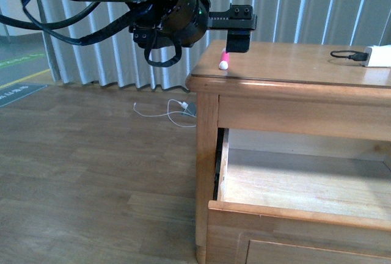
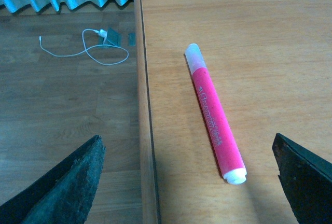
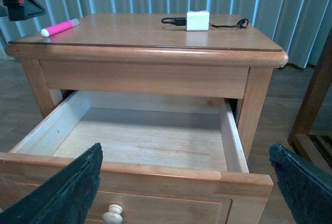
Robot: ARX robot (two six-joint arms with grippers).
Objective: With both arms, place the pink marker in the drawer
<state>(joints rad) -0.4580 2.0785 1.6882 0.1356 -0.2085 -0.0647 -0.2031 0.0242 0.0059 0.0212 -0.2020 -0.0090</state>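
Just one pink marker (image 2: 212, 114) — one drawer (image 3: 155, 175).

Pale lettering runs along the barrel of the pink marker (image 2: 215, 117), but it is too blurred to read.

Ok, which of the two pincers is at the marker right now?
The left pincer: it hangs open over the pink marker on the tabletop, while the right pincer faces the open drawer.

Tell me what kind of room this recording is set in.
Likely a bedroom-style living space or mock-up: a wooden bedside table with an open drawer, wood-plank floor, pale pleated curtains behind.
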